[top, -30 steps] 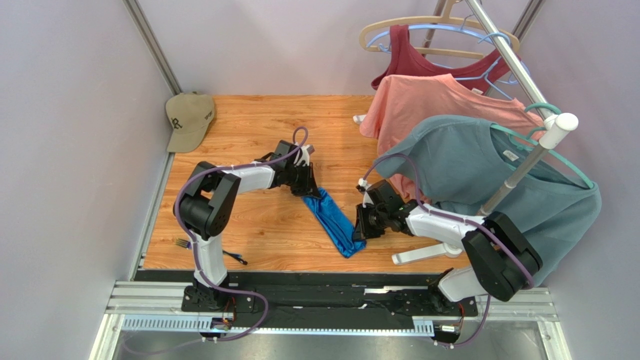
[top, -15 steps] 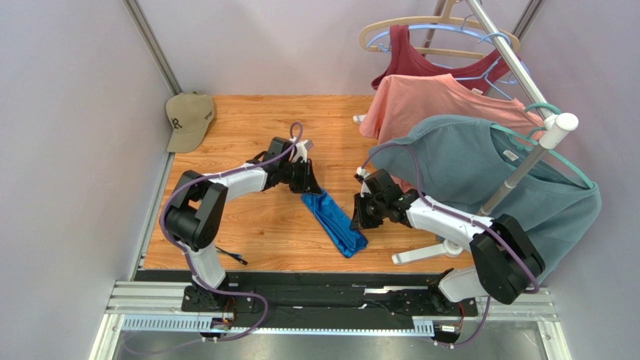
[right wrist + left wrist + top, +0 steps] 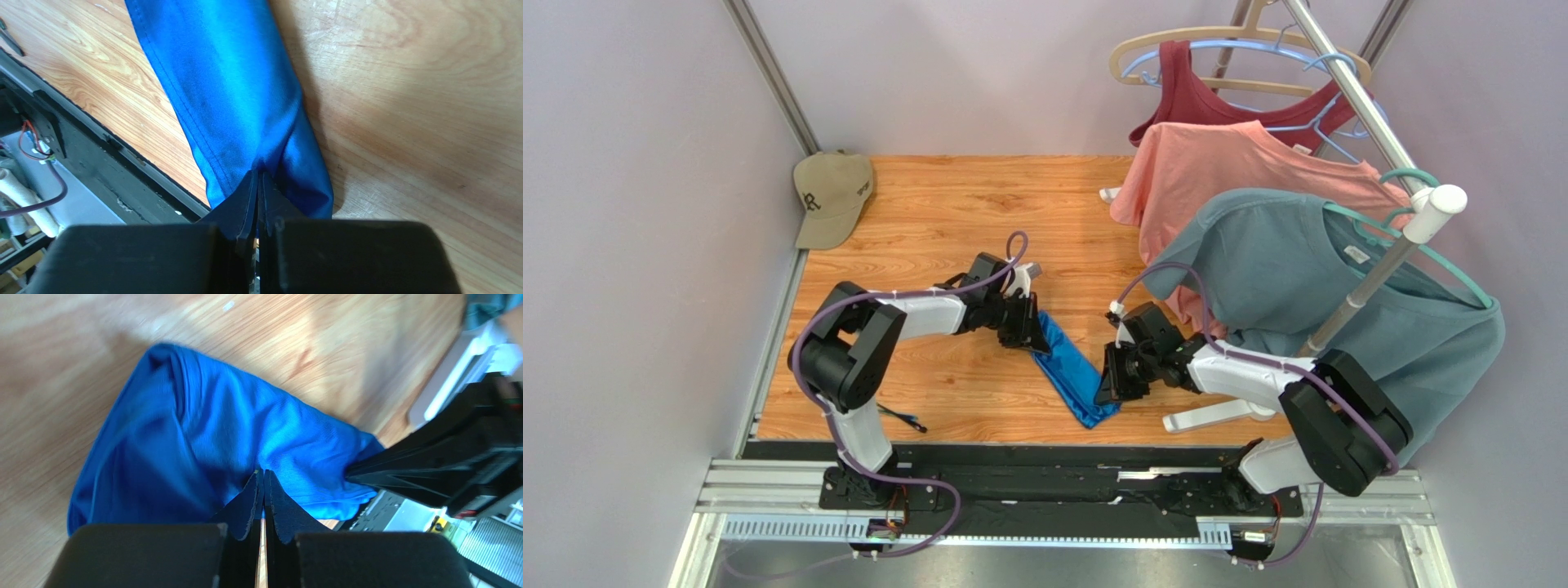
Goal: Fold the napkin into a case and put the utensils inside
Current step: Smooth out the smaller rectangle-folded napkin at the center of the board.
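The napkin [image 3: 1075, 377] is a royal-blue cloth folded into a narrow strip, lying slantwise on the wooden table between the two arms. My left gripper [image 3: 1036, 338] sits at its far upper end; in the left wrist view its jaws [image 3: 264, 473] are shut, and the napkin [image 3: 245, 441] puckers at the tips. My right gripper [image 3: 1107, 390] is at the near lower end. There the napkin [image 3: 233, 92] gathers into its shut tips [image 3: 259, 176]. One thin dark utensil [image 3: 906, 422] lies near the left arm's base; any others are hidden.
A tan cap [image 3: 832, 194] lies at the far left corner. Red [image 3: 1222, 104], pink [image 3: 1234, 172] and teal-grey [image 3: 1308, 282] shirts hang from a rack [image 3: 1382, 257] over the right side; its white foot [image 3: 1210, 417] rests by my right arm. A black rail [image 3: 1051, 453] borders the near edge.
The left gripper moved nearer, still at the napkin's upper end. The right gripper shifted slightly toward the far side, then back, still at the lower end. The strip now looks narrower.
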{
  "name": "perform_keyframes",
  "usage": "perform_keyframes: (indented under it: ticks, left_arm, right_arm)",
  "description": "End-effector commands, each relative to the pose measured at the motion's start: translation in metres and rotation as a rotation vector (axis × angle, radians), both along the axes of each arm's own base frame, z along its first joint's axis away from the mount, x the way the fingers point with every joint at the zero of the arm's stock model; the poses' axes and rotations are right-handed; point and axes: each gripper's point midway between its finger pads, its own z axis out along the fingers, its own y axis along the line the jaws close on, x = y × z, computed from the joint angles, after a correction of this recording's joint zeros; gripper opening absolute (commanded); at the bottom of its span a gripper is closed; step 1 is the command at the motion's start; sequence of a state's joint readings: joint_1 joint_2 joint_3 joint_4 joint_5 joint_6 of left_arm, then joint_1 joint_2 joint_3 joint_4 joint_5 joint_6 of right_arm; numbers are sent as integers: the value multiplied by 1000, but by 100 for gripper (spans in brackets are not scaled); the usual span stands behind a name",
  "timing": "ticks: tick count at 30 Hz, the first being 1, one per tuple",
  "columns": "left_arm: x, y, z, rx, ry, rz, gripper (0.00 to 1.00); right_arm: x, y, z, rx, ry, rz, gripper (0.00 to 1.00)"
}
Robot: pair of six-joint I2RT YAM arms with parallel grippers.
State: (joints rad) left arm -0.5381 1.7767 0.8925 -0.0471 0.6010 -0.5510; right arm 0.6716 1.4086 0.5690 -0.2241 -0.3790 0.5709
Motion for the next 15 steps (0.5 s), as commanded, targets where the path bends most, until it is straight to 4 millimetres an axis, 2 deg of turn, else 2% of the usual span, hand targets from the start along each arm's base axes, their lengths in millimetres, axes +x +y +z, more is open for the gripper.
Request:
perform_keyframes:
  ticks: [1, 4, 7, 8, 10, 11, 13, 14, 15]
  left_arm:
    - [-4, 12, -13, 66, -6, -12, 5]
    - [0, 12, -3, 57, -49, -7, 6]
    - [6, 10, 11, 47, -94, -8, 6]
    - [8, 11, 14, 50, -106, -10, 6]
    - [13, 8, 26, 42, -127, -5, 6]
    - [15, 8, 31, 38, -129, 6, 6]
    - [23, 10, 47, 48, -162, 46, 8]
    - [27, 11, 54, 47, -167, 80, 9]
    - [28, 14, 68, 44, -187, 107, 9]
  right_arm:
    - [-4, -17, -24, -84, -1, -35, 1]
    - [0, -16, -18, -87, -29, -19, 1]
    - [9, -11, 2, -86, -94, 22, 2]
    - [18, -5, 15, -74, -135, 34, 2]
    - [21, -2, 29, -90, -190, 78, 5]
    - [30, 5, 44, -77, -232, 82, 9]
    - [33, 9, 54, -94, -271, 119, 19]
    - [43, 12, 64, -110, -312, 117, 34]
    - [46, 16, 70, -123, -338, 133, 41]
